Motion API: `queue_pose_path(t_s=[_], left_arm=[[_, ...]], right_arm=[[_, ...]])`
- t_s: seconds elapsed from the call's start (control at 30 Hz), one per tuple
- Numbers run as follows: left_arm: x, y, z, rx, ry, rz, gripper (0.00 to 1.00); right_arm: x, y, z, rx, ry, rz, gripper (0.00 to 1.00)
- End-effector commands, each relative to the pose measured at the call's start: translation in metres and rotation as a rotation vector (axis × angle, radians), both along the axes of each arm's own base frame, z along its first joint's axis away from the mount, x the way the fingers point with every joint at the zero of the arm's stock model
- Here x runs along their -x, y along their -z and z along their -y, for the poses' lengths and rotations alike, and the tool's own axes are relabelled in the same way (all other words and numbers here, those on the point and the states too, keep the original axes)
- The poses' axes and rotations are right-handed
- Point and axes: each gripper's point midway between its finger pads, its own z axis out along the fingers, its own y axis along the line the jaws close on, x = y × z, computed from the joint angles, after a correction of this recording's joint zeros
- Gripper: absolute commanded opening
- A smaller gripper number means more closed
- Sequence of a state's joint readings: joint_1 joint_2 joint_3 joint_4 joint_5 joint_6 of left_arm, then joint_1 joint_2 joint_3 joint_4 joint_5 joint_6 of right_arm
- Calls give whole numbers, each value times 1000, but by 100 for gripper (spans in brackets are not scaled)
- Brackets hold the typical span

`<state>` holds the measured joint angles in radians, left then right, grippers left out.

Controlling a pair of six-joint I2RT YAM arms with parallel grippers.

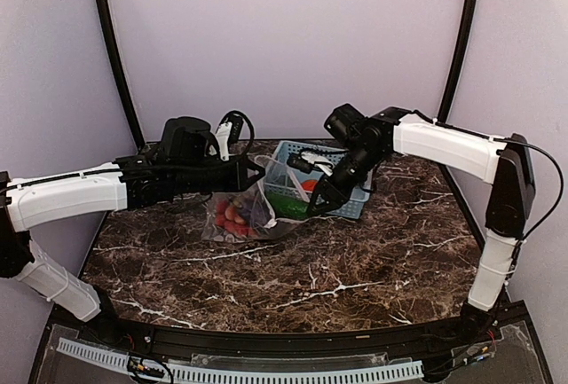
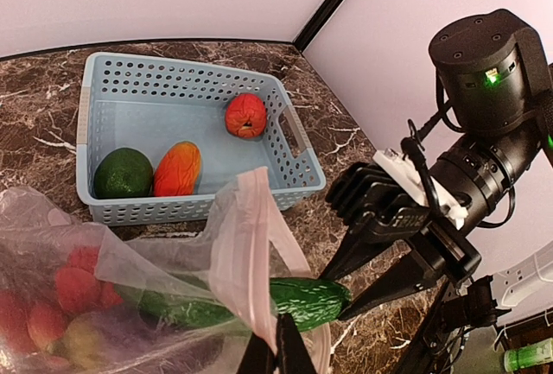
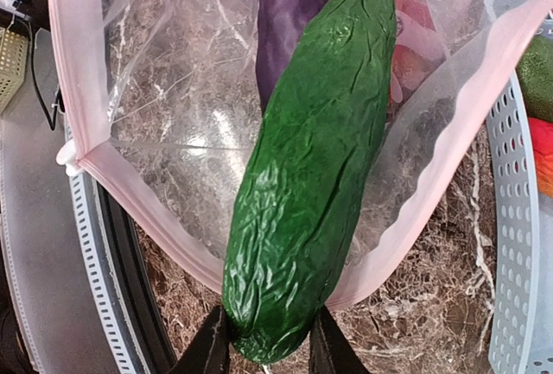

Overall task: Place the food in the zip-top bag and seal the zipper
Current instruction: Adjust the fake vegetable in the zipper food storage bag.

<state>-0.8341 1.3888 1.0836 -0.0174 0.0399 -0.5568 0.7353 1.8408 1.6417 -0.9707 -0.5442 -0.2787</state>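
1. The dark brown marble bench [image 1: 355,269] carries everything. In the top view the left arm reaches in from 9 o'clock and the right arm from 3 o'clock.
2. The light blue lattice plastic basket [image 2: 186,208] stands at the far middle. The clear dotted plastic zip-top bag [image 2: 130,257] lies just beside it, at its 8 o'clock, with the mouth lifted.
3. The long dark green toy cucumber [image 3: 315,158] is about half through that mouth. In the right wrist view its long axis runs from the fingers at 6 o'clock to 1 o'clock, straight into the bag. I judge the coming move is a push along this axis, by the right arm.
4. In the bag lie a purple toy eggplant [image 3: 289,11] and a cluster of red-yellow balls [image 2: 73,292]. In the basket lie an orange toy mango [image 2: 177,169], a round green toy fruit [image 2: 123,173] and a red toy strawberry [image 2: 246,115].
5. The pale pink zipper strip [image 3: 73,72] stands wide open and passes under the cucumber.
6. The left gripper [image 2: 276,348] has its fingers pressed together on the bag's mouth edge. The right gripper [image 3: 263,339] pinches the cucumber's near end.
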Motion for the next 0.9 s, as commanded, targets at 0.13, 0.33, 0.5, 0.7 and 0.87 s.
queue_pose_path(t_s=[0.13, 0.33, 0.5, 0.7, 0.87], left_arm=[[6, -5, 4, 22, 40, 5, 1], [9, -9, 12, 39, 81, 6, 1], [11, -15, 16, 60, 112, 20, 1], [12, -16, 18, 75, 117, 19, 1], [14, -19, 12, 82, 102, 31, 1]], right_arm=[[-7, -35, -24, -71, -54, 67, 27], [-9, -13, -40, -25, -58, -14, 29], [-22, -9, -54, -29, -34, -27, 32], [-40, -10, -77, -71, -11, -28, 32], [-37, -23, -87, -127, -21, -55, 51]])
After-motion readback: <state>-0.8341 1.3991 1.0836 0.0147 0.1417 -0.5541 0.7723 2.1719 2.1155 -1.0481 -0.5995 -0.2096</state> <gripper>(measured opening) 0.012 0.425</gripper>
